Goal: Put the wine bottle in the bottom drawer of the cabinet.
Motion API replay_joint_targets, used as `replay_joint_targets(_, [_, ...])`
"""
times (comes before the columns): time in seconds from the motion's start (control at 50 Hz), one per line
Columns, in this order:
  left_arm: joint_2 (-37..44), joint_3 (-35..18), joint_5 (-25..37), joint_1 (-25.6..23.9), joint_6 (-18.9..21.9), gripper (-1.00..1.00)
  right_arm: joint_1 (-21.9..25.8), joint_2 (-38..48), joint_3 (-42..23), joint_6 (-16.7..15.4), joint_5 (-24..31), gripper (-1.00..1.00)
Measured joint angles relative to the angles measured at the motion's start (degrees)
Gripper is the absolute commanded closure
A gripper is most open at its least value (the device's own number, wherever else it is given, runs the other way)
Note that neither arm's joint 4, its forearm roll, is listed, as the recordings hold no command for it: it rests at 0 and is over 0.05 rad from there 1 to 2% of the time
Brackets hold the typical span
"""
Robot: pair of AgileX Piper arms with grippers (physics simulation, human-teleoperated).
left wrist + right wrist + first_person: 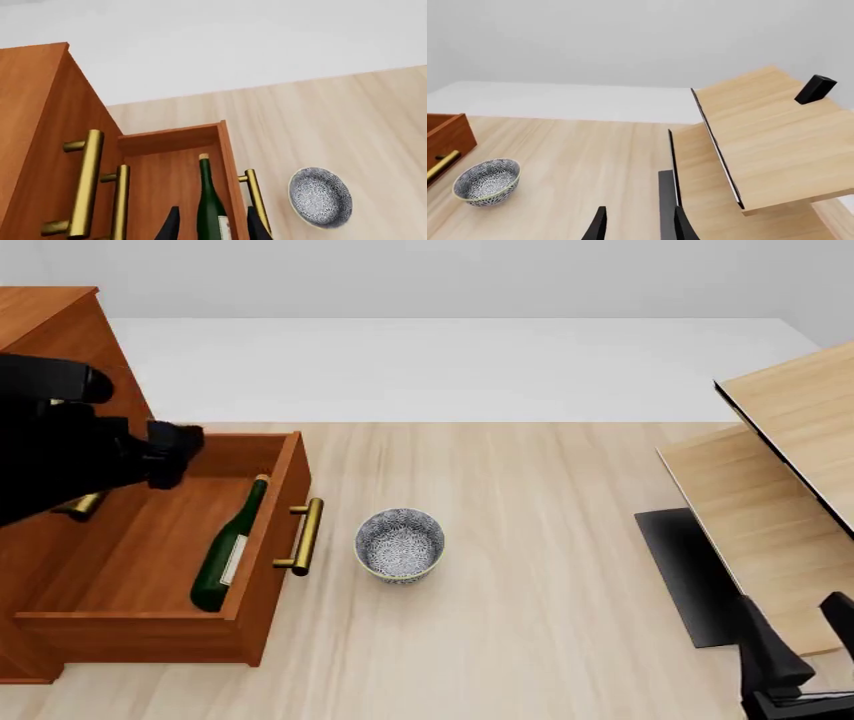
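You are hovering the left gripper [212,227], fingers spread and empty, above the wine bottle [228,544] lying in the bottom drawer [158,624]; it is probably heavy, slick, breakable glass, best gripped mid-body.

Left arm: matte black all over, bulky rounded links with a blocky, squared section toward the wrist, as the front view shows it.
Left hand [212,226]: two slim black fingers tapering to narrow tips, plain and smooth.
Right arm: same matte black finish, only a small angular part visible at the front view's lower right corner.
Right hand [639,226]: two thin black blade-like fingers, pointed at the tips, identical in shape to the left pair.
Markings: no labels, screws or cables can be made out on any visible part.
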Motion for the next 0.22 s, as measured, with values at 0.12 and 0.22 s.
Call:
replay_joint_targets(0.12, [-6.0,1.3,2.3,0.2,-0.5,-1.0,-0.2,0.0,0.0,-0.1,-0.3,-1.0])
replay_joint_targets(0.22, [-11.0,1.6,4.9,0.2,-0.5,-1.0,-0.2,0.0,0.0,0.0,-0.4,-1.0])
